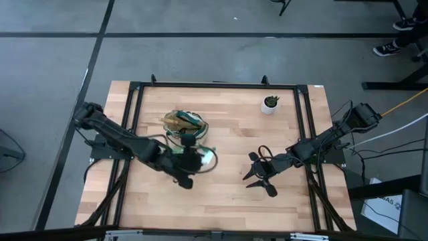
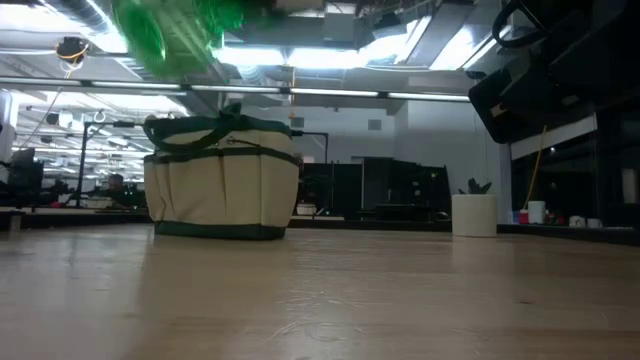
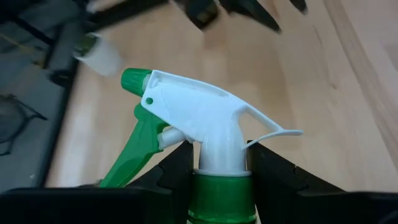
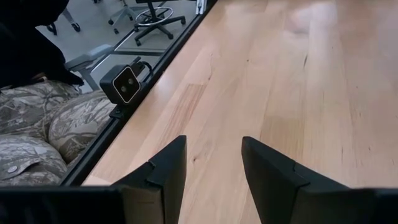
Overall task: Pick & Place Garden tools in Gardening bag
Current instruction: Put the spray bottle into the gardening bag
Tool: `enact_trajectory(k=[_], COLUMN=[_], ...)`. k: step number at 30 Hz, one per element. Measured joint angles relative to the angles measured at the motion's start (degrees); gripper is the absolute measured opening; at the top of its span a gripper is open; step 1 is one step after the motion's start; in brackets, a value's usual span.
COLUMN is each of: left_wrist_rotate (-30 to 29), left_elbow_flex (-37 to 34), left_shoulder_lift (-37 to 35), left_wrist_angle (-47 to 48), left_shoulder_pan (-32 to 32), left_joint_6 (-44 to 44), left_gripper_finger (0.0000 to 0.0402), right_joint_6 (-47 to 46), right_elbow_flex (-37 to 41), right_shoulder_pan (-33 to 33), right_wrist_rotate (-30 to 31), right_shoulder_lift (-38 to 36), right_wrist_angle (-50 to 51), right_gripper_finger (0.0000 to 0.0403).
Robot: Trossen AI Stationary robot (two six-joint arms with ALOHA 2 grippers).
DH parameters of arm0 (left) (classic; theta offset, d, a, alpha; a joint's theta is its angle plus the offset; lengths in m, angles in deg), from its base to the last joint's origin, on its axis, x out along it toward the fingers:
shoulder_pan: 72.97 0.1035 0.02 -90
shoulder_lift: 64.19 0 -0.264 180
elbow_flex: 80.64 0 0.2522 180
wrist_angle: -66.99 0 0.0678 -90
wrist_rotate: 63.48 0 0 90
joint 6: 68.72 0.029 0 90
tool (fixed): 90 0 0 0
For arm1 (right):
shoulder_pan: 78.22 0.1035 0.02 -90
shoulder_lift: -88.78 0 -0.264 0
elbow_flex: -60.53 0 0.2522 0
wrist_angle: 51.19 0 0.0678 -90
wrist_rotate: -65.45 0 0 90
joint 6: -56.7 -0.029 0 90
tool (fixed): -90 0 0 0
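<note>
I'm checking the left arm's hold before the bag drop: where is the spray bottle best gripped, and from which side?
Best at the neck just under the white nozzle head. The left gripper already clamps the spray bottle there, one finger on the trigger side and one on the back; the narrow neck fits between them and the wider head stops slipping.

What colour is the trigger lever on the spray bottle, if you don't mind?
Green, under a white nozzle head; the spray bottle shows best in the left wrist view.

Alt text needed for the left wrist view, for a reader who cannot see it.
The left gripper is shut on the neck of the spray bottle, its white trigger head and green nozzle filling the view. Behind it lies the wooden table, with the white plant pot blurred farther off.
</note>
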Motion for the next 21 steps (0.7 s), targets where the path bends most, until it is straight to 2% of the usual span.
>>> enact_trajectory(k=[10, 21], left_wrist_rotate=[-11.7, -13.3], left_elbow_flex=[0.0, 0.0], left_shoulder_lift=[-9.0, -9.0], left_wrist_angle=[1.5, 2.3], left_shoulder_pan=[0.4, 4.0], left_joint_6=[0.0, 4.8], left_gripper_finger=[0.0125, 0.0125], right_joint_6=[0.0, 0.0], right_elbow_flex=[0.0, 0.0], right_shoulder_pan=[0.0, 0.0], right_wrist_rotate=[0.0, -0.4], right_shoulder_lift=[0.0, 0.0], right_wrist_angle=[0.6, 1.0], right_gripper_finger=[0.0158, 0.0158])
